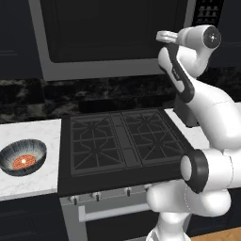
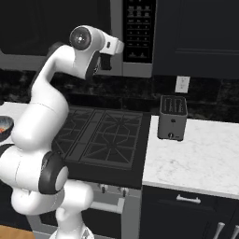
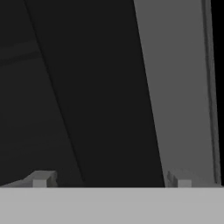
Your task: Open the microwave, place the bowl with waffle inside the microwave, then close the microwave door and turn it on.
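The microwave (image 1: 113,37) hangs above the stove, and its black glass door (image 1: 108,28) looks closed inside a silver-grey frame. Its narrow button panel (image 2: 138,30) sits at the right end. My arm is raised, and the gripper (image 1: 164,36) (image 2: 116,46) faces the door's right side, near the panel. In the hand view the gripper (image 3: 111,179) is open, its fingertips (image 3: 41,178) wide apart with nothing between them, close to the black glass (image 3: 87,87) and a silver frame strip (image 3: 179,87). The grey-blue bowl (image 1: 22,157) with the orange waffle (image 1: 23,161) rests on the left counter.
A black gas stove (image 1: 122,141) lies below the microwave. A dark grey toaster (image 2: 172,117) stands on the white marble counter (image 2: 200,158) to its right, under a wall outlet (image 2: 181,84). Dark cabinets flank the microwave.
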